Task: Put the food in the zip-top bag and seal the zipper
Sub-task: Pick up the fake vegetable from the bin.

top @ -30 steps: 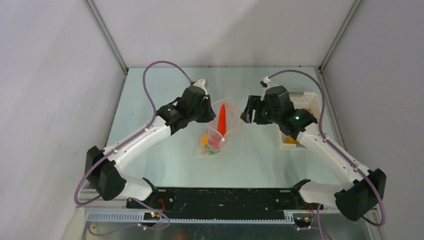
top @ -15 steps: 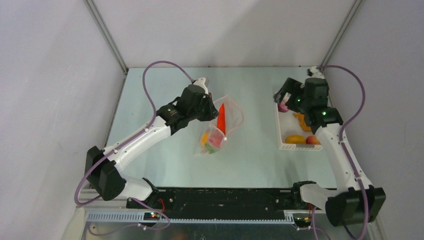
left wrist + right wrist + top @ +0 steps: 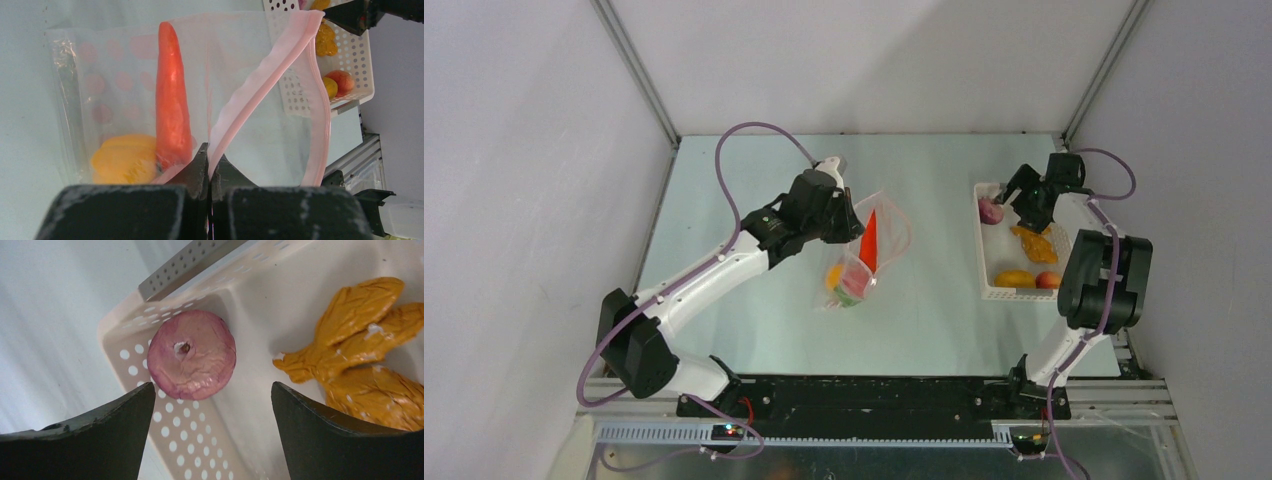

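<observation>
Bag: the zip-top bag (image 3: 864, 250) lies mid-table, its mouth agape and its zipper (image 3: 260, 95) unsealed.
Left gripper (image 3: 209, 165): clenched on the bag's zipper rim.
Right gripper (image 3: 212, 390): right of the bag, jaws spread over the purple onion (image 3: 191, 354) and grasping nothing.
Risk: the round onion could squirt against the white basket (image 3: 175, 435) wall. The thin pinch on the rim might slip, collapsing the mouth.
Count: three pieces in the bag, carrot (image 3: 170, 100), yellow pepper (image 3: 125, 157) and one green-red piece (image 3: 854, 290). Four pieces in the basket.

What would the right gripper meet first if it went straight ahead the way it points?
Likely the round purple toy vegetable in a corner of the white perforated plastic basket, framed between its open fingers; depth is unclear.
</observation>
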Controlling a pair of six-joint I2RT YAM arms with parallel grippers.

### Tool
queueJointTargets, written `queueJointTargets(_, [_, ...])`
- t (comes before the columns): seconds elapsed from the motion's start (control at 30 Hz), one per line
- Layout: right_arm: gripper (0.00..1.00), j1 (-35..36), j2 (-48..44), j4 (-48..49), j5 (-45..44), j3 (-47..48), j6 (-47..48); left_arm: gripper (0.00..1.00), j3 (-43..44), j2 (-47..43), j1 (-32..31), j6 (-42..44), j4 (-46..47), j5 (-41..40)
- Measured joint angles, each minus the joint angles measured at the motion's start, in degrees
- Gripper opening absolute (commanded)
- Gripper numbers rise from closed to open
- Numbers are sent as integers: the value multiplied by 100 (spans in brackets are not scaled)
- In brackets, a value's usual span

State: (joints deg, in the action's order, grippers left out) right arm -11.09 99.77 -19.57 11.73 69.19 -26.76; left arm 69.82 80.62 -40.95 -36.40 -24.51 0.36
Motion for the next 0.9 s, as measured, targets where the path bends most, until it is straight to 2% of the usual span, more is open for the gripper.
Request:
queueJointTargets(0.7, [90,219,866,518,372,103,-280,0,0,68,0,46,0,2])
queueJointTargets(0.83, [81,225,946,562,356,103,-415,0,0,68,0,46,0,0])
queueJointTargets(0.9, [72,225,946,603,354,118,-461,0,0,66,0,46,0,-4])
